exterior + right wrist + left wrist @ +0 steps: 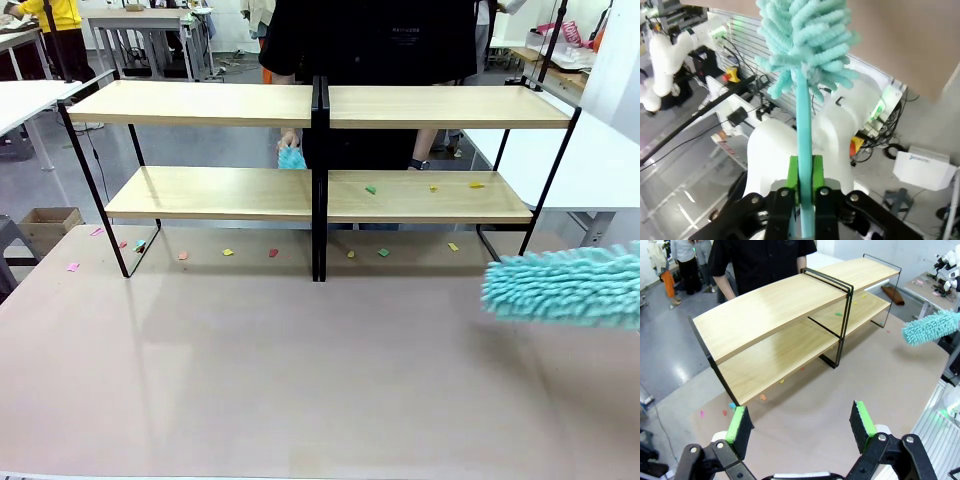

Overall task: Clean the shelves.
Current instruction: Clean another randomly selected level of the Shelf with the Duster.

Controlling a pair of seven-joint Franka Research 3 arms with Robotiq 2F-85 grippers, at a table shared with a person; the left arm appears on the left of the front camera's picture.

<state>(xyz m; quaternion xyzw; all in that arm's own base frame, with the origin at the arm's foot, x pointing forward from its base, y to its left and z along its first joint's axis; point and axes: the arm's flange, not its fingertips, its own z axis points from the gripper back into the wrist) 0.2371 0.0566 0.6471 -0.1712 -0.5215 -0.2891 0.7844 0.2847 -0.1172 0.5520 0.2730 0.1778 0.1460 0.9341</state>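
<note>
Desk [300, 380]: pinkish top, carries everything.
Shelves [200, 103]: two joined two-tier racks, upright across far half of desk.
Person [370, 40]: dark top, behind shelves at join.
Duster [565, 285]: teal, fluffy head above desk's right side, apart from shelves.
Right fingers [792, 172]: clamped on duster handle.
Left fingers [738, 424]: spread wide, nothing between, above desk facing shelves.
Scraps [370, 189]: small coloured bits on lower right board and on desk under shelves.
</note>
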